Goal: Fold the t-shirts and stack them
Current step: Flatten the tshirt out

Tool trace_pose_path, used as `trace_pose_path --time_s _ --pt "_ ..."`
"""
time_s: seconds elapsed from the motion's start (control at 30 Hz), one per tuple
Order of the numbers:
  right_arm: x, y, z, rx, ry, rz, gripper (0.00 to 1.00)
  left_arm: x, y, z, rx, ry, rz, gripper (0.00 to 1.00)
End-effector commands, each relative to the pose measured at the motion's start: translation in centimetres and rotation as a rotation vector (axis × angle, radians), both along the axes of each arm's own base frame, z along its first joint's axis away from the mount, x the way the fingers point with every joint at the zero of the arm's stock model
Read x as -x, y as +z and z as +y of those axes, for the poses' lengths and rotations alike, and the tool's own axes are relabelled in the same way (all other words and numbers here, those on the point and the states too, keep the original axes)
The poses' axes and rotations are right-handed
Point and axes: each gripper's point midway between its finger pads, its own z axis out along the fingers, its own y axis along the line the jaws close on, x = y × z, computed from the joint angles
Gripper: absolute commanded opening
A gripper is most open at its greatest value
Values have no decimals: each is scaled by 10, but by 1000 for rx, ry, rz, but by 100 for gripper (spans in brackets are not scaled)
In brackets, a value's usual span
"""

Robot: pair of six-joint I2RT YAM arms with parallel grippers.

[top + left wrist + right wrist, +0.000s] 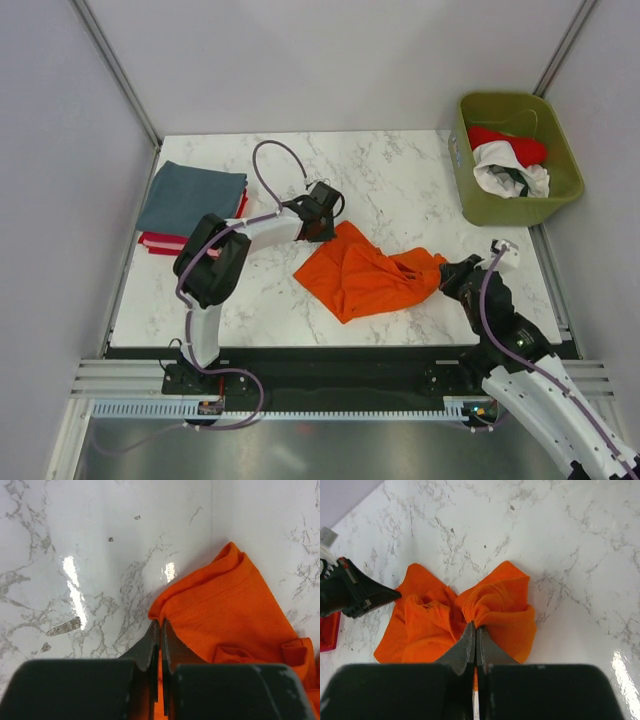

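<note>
Crumpled bright orange cotton t-shirt [365,278] on the white marble bench [400,180], long axis running left to right: left gripper [322,225] pinches its far-left corner, right gripper [447,277] pinches its right end.

Bright, even, diffuse light from above; frames mostly sharp.
Top view: soft faint shadows under my arms and the orange t-shirt [365,280], nothing blown out. Left wrist view: two white glare streaks on the glossy table [50,520], dim shadow along the cloth edge. Right wrist view: glare patch at lower right. My left gripper [160,625] and right gripper [475,629] fill the bottom of their views, dark and blurred.
</note>
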Motion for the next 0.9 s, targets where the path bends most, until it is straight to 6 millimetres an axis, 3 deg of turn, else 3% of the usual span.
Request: trace_pose_path --time_s 0.0,0.1,0.13,0.2,0.23,0.27,0.3,0.33,0.37,0.4,0.43,0.47,0.5,0.53,0.57,0.6,0.67,0.7,0.73,0.77,0.8,0.83,0.87 --pt "-14 6 23 -12 78 4 0 -31 66 17 47 95 -135 2" --pt "-34 -2 39 17 103 75 0 -49 102 40 115 134 -167 2" --pt "-42 9 43 15 100 62 0 -58 125 52 162 157 -194 2" --pt "-64 10 49 43 79 76 0 -66 146 66 204 185 -216 2" --pt "-80 38 49 45 56 25 0 -73 161 79 236 203 -232 2" --pt "-97 36 45 65 27 55 0 -77 179 83 258 216 -247 2" --pt "-109 47 44 61 16 49 0 -80 191 90 273 229 -260 2" --pt "-126 87 51 9 51 -9 0 -86 204 103 283 251 -276 2" --pt "-145 92 38 -9 14 1 0 -90 237 111 306 259 -330 2" --pt "-154 109 37 -40 31 -22 0 -88 249 122 300 276 -333 2" --pt "-162 149 42 -81 73 -93 0 -92 277 143 300 311 -387 2" --pt "-168 162 33 -81 61 -110 0 -85 306 158 311 334 -442 2" --pt "-169 195 29 -89 54 -171 0 -77 322 172 309 357 -466 2" --pt "-169 207 25 -86 44 -190 0 -72 339 195 309 398 -506 2" --pt "-163 217 17 -76 21 -210 0 -53 368 207 329 415 -573 2" --pt "-160 221 13 -77 9 -221 0 -43 378 215 328 432 -598 2" --pt "-149 219 9 -83 1 -229 0 -22 376 225 312 466 -613 2" --pt "-146 196 9 -81 2 -186 0 -3 389 229 331 472 -650 2" --pt "-138 190 8 -86 -1 -182 0 4 371 230 327 483 -624 2" --pt "-135 178 3 -85 -28 -163 0 11 367 231 331 483 -623 2" --pt "-130 143 -2 -73 -55 -99 2 26 371 231 351 475 -644 2" --pt "-120 138 -9 -74 -80 -105 5 29 350 229 351 467 -613 2" --pt "-115 126 -17 -67 -118 -93 20 33 342 226 361 453 -603 2"
